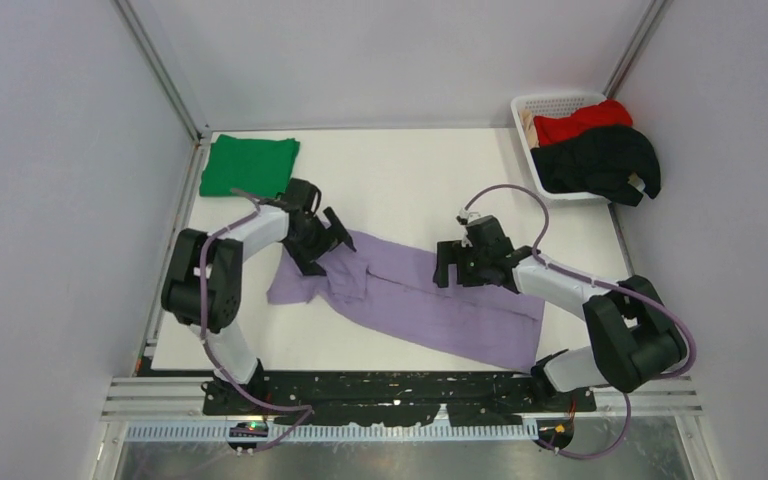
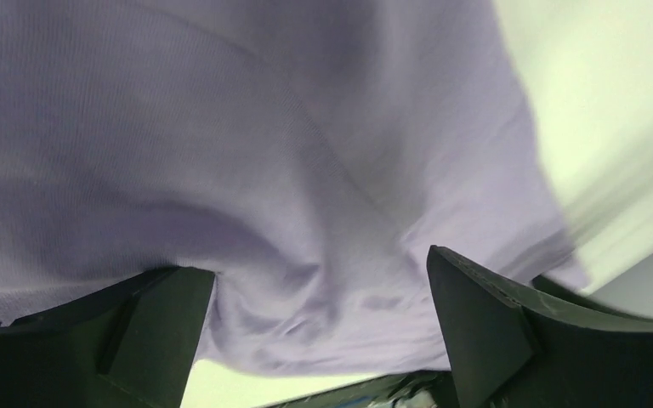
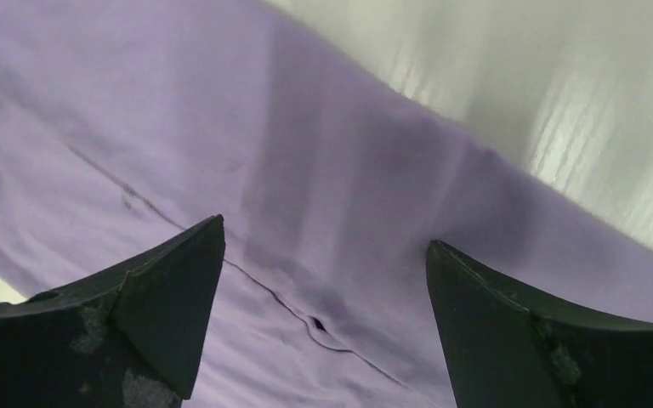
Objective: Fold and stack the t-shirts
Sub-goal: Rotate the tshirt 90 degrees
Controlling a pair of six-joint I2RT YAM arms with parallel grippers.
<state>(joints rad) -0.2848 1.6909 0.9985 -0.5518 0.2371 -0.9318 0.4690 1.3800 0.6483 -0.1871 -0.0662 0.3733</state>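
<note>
Purple shirt [image 1: 430,300] lay stretched out in the middle; your left gripper [image 1: 326,250] and right gripper [image 1: 453,272] hung spread over it, empty. Green shirt [image 1: 248,165] sat far left, red shirt [image 1: 580,122] and black shirt [image 1: 600,160] in the far-right basket [image 1: 550,102].

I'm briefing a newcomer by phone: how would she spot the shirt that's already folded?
On the white table, look at the far left corner. The green t-shirt lies there as a flat folded rectangle, alone. The lavender t-shirt sprawls mid-table, and the red t-shirt and black t-shirt are heaped in the white basket at far right.
</note>
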